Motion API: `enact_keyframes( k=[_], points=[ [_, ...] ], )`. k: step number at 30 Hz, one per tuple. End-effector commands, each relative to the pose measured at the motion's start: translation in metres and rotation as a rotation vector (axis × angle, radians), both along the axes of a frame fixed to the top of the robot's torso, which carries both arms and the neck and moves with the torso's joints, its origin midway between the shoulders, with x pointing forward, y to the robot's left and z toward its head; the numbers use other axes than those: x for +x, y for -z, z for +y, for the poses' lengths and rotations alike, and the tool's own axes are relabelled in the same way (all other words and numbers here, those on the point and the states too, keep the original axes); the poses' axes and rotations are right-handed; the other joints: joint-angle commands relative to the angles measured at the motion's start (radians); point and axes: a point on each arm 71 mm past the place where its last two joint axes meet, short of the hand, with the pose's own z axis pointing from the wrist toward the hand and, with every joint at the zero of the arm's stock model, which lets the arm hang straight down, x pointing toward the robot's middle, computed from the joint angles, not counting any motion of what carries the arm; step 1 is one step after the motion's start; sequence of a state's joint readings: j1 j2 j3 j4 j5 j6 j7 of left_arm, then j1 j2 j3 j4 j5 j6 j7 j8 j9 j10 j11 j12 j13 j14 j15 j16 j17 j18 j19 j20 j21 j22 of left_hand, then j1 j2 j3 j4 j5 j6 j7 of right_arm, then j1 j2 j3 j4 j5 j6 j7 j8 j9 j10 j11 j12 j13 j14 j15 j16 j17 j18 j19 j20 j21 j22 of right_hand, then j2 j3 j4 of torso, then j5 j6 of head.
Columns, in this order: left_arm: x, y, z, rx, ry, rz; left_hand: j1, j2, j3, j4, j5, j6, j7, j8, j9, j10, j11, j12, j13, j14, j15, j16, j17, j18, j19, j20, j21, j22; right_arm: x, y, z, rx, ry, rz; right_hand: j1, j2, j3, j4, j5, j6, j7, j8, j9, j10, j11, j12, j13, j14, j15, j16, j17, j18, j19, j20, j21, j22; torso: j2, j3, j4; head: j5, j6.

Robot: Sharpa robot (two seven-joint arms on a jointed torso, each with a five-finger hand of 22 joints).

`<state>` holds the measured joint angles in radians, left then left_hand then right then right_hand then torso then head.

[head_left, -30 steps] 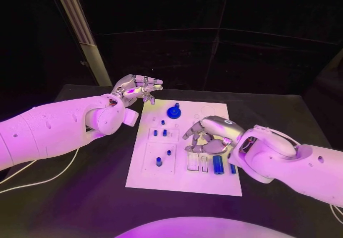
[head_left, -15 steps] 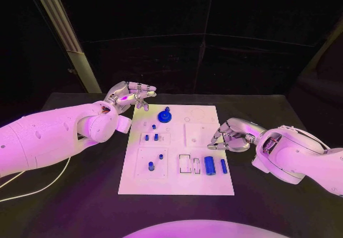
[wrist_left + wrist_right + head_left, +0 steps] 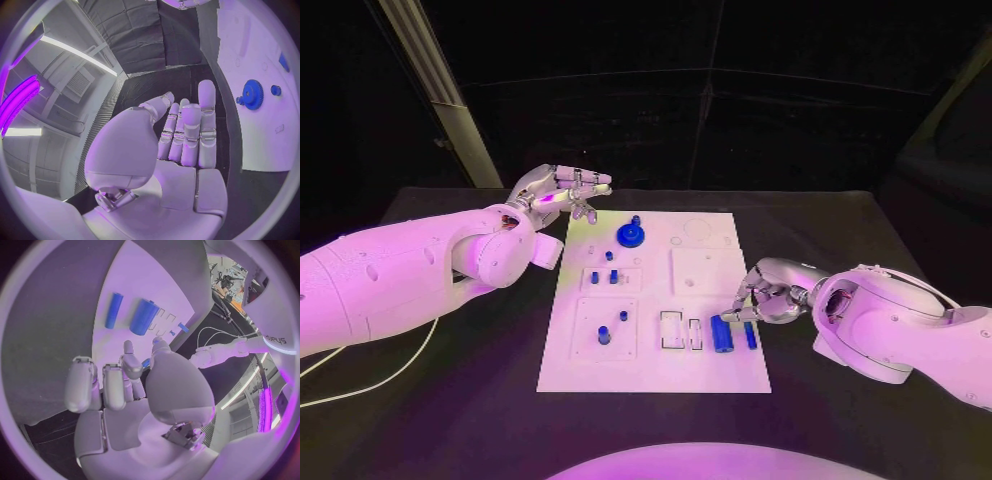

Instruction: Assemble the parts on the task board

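One white task board lies on one table. On the board there are one blue gear, two blue cylinders, one thick and one thin, and about six small blue pegs.

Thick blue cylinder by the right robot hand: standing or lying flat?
Lying flat. The thick blue cylinder shows its long side on the task board, beside the thinner blue rod.

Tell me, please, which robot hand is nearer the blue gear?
Left. The left robot hand hovers just off the board's far left corner, close to the gear; the right robot hand sits by the board's near right edge.
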<state>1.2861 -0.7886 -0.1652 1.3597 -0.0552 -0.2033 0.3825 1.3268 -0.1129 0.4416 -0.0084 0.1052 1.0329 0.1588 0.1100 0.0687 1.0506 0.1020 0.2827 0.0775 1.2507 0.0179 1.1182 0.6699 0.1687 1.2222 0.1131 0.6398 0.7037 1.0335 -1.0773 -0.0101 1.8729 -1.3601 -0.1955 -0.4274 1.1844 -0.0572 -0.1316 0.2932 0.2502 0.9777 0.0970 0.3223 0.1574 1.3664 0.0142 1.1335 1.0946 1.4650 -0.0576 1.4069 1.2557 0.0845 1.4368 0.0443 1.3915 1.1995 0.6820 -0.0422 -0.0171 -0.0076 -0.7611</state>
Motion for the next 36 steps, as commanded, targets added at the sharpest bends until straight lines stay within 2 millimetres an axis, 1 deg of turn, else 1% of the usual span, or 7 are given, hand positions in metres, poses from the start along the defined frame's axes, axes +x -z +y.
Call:
enact_keyframes(
  k=[1, 5, 13, 25, 28, 32, 36],
  points=[
    [0.000, -0.001, 0.000, -0.008, 0.005, -0.006, 0.000, 0.007, -0.005, 0.003, 0.005, 0.001, 0.006, 0.007, 0.000, -0.005, -0.001, 0.004, -0.001, -0.006, -0.001, -0.001, -0.001, 0.014, -0.004, 0.002, -0.004, -0.001, -0.001, 0.004, 0.003, -0.076, -0.006, 0.016, -0.015, -0.001, -0.012, -0.001, -0.006, -0.009, -0.002, 0.009, 0.004, 0.001, -0.001, 0.009, 0.010, 0.054, -0.003, 0.006, 0.004, -0.014, 0.006, 0.001, 0.007, 0.003, 0.001, 0.0011, -0.0002, -0.002, 0.002],
    [0.000, -0.001, 0.000, -0.008, 0.005, -0.006, 0.000, 0.007, -0.005, 0.003, 0.005, 0.001, 0.006, 0.007, 0.000, -0.005, -0.001, 0.004, -0.001, -0.006, -0.001, -0.001, -0.001, 0.014, -0.004, 0.002, -0.004, -0.001, -0.004, 0.009, 0.009, -0.097, -0.022, 0.024, -0.029, 0.001, -0.024, 0.000, -0.008, -0.014, -0.002, 0.017, 0.008, 0.003, -0.001, 0.016, 0.021, 0.054, -0.003, 0.009, 0.008, -0.014, 0.007, 0.001, 0.008, 0.005, 0.001, 0.0007, 0.0002, -0.006, 0.004],
    [0.000, -0.001, 0.001, -0.007, 0.005, -0.006, -0.005, 0.008, -0.009, 0.007, 0.005, 0.000, 0.006, 0.007, 0.000, -0.007, -0.001, 0.006, -0.002, -0.006, -0.001, 0.000, -0.002, 0.014, -0.004, 0.003, -0.005, -0.002, -0.005, 0.016, 0.016, -0.132, -0.046, 0.034, -0.086, 0.012, -0.050, 0.001, -0.012, -0.015, -0.006, 0.046, 0.026, 0.003, -0.004, 0.019, 0.035, 0.054, -0.004, 0.011, 0.013, -0.015, 0.007, 0.001, 0.010, 0.009, 0.002, 0.0004, 0.0001, -0.005, 0.003],
    [0.000, -0.001, 0.001, -0.007, 0.005, -0.005, -0.005, 0.008, -0.009, 0.007, 0.005, 0.000, 0.006, 0.007, 0.000, -0.007, -0.001, 0.006, -0.002, -0.006, -0.001, 0.000, -0.002, 0.014, -0.004, 0.003, -0.005, -0.002, -0.009, 0.027, 0.034, -0.246, -0.133, -0.056, -0.064, 0.003, -0.051, -0.003, -0.007, -0.016, -0.011, 0.073, 0.045, 0.009, -0.008, 0.029, 0.054, 0.054, -0.007, 0.013, 0.018, -0.016, 0.008, -0.001, 0.012, 0.015, 0.003, 0.0001, 0.0012, -0.005, 0.003],
    [-0.001, -0.001, 0.001, -0.007, 0.005, -0.004, -0.005, 0.008, -0.009, 0.007, 0.005, 0.000, 0.006, 0.007, 0.000, -0.007, -0.001, 0.006, -0.002, -0.006, -0.001, 0.000, -0.002, 0.014, -0.004, 0.003, -0.005, -0.002, -0.009, 0.028, 0.036, -0.267, -0.144, -0.073, -0.014, 0.009, -0.042, -0.014, 0.026, -0.021, -0.013, 0.088, 0.058, 0.010, -0.010, 0.030, 0.061, 0.054, -0.009, 0.014, 0.020, -0.016, 0.008, -0.002, 0.013, 0.017, 0.003, -0.0003, 0.0014, -0.004, -0.001],
    [-0.001, -0.001, 0.002, -0.007, 0.003, -0.004, -0.005, 0.008, -0.009, 0.007, 0.005, 0.000, 0.006, 0.007, 0.000, -0.007, -0.001, 0.006, -0.002, -0.006, -0.001, 0.000, -0.002, 0.014, -0.004, 0.003, -0.005, -0.002, -0.009, 0.028, 0.038, -0.274, -0.143, -0.095, 0.052, 0.035, -0.027, -0.032, 0.083, -0.020, -0.017, 0.111, 0.079, 0.011, -0.014, 0.029, 0.066, 0.055, -0.012, 0.014, 0.023, -0.016, 0.008, -0.005, 0.013, 0.018, 0.002, -0.0008, 0.0000, -0.003, 0.000],
    [-0.001, -0.001, 0.003, -0.006, 0.003, -0.003, -0.007, 0.008, -0.010, 0.009, 0.005, 0.000, 0.006, 0.007, 0.000, -0.007, -0.001, 0.007, -0.002, -0.007, -0.001, 0.000, -0.004, 0.014, -0.004, 0.003, -0.006, -0.003, -0.010, 0.025, 0.038, -0.258, -0.134, -0.121, 0.085, 0.051, -0.021, -0.043, 0.135, -0.019, -0.019, 0.124, 0.096, 0.016, -0.017, 0.033, 0.075, 0.055, -0.014, 0.016, 0.027, -0.017, 0.009, -0.008, 0.014, 0.020, 0.002, 0.0000, -0.0002, -0.002, 0.001]
  ],
)
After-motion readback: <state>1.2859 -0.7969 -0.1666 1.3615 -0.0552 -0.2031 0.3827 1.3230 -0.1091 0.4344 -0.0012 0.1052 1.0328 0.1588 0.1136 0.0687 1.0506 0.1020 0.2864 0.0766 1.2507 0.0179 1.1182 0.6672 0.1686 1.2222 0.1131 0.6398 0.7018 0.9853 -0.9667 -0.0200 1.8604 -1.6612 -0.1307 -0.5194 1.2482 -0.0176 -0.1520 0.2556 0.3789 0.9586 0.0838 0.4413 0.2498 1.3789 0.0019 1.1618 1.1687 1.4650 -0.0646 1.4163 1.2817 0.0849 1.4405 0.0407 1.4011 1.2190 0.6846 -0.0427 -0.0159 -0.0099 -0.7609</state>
